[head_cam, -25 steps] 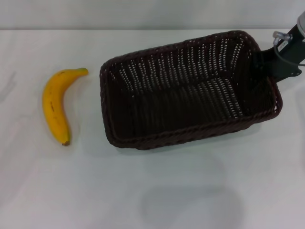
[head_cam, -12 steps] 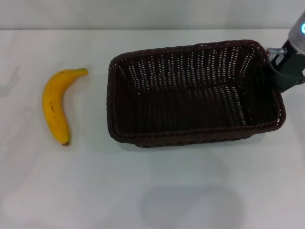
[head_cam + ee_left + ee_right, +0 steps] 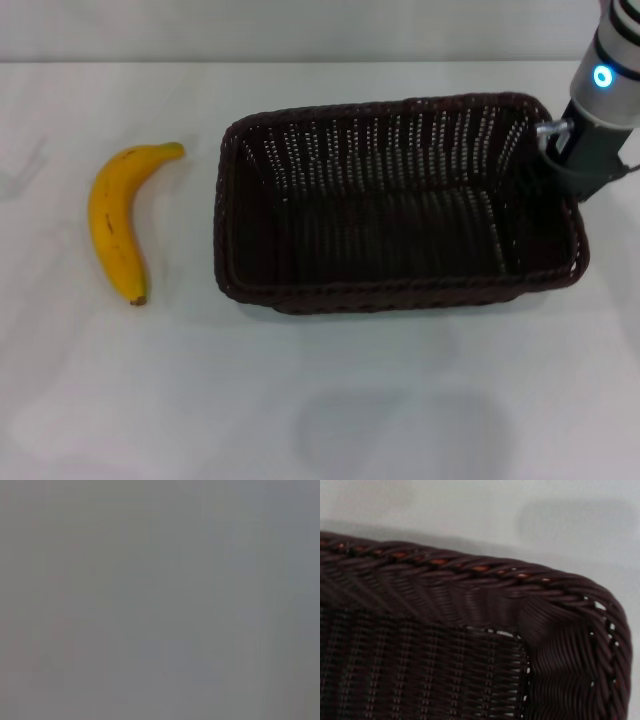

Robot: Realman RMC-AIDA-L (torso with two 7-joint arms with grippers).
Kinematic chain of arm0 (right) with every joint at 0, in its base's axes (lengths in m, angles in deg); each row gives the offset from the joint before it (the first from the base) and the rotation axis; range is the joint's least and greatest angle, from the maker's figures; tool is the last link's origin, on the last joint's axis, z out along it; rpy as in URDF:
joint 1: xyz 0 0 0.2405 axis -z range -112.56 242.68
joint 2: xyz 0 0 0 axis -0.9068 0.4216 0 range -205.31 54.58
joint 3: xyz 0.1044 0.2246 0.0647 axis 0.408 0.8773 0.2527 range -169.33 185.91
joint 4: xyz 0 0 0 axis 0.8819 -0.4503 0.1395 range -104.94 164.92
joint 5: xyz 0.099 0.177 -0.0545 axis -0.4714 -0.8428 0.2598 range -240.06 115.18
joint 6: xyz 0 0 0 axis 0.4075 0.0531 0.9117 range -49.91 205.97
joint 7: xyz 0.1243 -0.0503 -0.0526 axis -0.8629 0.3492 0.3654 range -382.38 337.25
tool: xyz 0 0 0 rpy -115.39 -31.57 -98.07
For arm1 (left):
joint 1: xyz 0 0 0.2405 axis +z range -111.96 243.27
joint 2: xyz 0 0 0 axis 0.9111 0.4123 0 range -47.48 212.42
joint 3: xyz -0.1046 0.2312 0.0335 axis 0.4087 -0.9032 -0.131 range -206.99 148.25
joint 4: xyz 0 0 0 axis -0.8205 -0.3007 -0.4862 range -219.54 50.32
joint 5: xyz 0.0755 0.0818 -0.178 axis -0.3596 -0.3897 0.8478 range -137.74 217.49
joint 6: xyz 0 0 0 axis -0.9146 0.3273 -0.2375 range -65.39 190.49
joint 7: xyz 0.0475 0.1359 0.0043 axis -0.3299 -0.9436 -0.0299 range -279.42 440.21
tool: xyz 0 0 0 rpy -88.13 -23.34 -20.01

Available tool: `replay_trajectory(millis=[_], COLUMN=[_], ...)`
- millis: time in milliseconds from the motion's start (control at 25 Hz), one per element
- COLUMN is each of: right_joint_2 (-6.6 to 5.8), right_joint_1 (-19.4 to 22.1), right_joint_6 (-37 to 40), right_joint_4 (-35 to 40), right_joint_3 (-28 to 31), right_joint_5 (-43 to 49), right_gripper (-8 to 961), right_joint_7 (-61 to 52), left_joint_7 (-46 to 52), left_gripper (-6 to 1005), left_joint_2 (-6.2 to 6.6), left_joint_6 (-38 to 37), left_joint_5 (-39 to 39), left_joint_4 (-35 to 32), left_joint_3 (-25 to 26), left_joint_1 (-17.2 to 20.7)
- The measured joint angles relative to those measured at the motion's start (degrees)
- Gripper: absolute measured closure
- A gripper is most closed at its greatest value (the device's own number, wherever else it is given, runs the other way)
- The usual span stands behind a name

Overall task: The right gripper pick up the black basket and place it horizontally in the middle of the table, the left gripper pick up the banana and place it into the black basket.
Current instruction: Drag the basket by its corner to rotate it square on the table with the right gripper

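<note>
No readable text, labels, brand names, numbers or signs appear in any view. The black basket, the banana and the white table carry no writing, and the left wrist view shows only plain grey.

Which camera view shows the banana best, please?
The head view: the whole banana lies on the table, to the left of the black basket. The right wrist view shows only basket weave and white table; the left wrist view shows plain grey.

Even bright light, soft shadows; left wrist view blank grey blur.
</note>
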Motion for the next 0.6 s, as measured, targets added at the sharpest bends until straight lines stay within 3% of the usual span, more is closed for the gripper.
replay_trajectory(millis=[360, 600], right_joint_2=[0.02, 0.03], right_joint_1=[0.1, 0.0], right_joint_6=[0.8, -0.4], right_joint_4=[-0.7, -0.4], right_joint_3=[2.3, 1.8], right_joint_5=[-3.3, -3.3], right_gripper=[764, 609], right_joint_7=[0.4, -0.4], left_joint_7=[0.0, 0.0], left_gripper=[127, 127], left_joint_2=[-0.4, -0.59], left_joint_6=[0.4, 0.5], left_joint_5=[0.1, 0.2], left_joint_4=[-0.1, -0.1], left_joint_3=[-0.1, -0.1], left_joint_1=[0.2, 0.4])
